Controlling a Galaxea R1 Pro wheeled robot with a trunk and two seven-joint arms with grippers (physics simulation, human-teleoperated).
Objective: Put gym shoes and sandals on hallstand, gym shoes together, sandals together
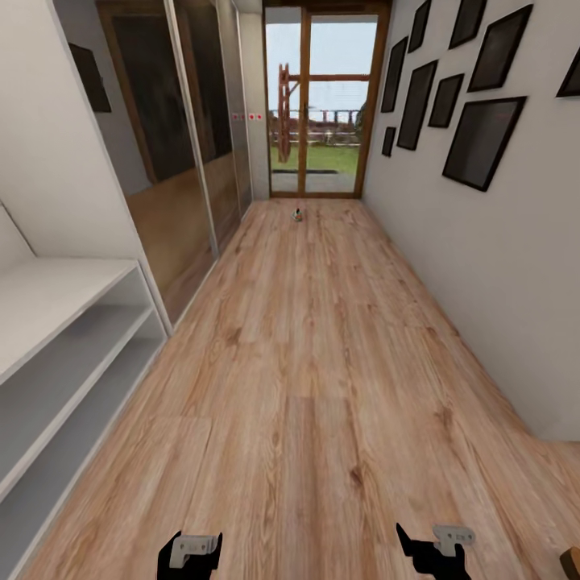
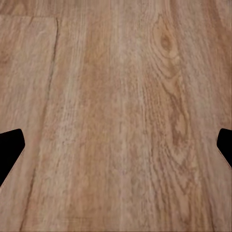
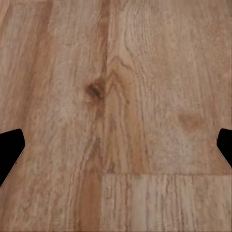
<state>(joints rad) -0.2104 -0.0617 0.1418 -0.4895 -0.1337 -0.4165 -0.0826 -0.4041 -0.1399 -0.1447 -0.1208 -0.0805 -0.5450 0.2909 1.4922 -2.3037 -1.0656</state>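
Note:
The hallstand (shoe rack) (image 1: 56, 338) runs along the left wall, a pale grey-white bench with two open shelf levels, all bare. The corridor floor (image 1: 322, 362) of light wood planks stretches ahead. Far down it lies a small pale thing with orange and dark spots (image 1: 297, 214), too small to tell whether it is a gym shoe. A brown corner of something (image 1: 572, 562) is cut off at the lower right edge; I cannot tell if it is a sandal. My left gripper (image 1: 189, 556) (image 2: 116, 150) and right gripper (image 1: 439, 552) (image 3: 116, 150) hang open over bare planks, holding nothing.
A mirrored sliding wardrobe (image 1: 185, 161) follows the hallstand on the left. The right wall (image 1: 483, 242) carries several dark picture frames. A glass door (image 1: 322, 105) closes the corridor's far end.

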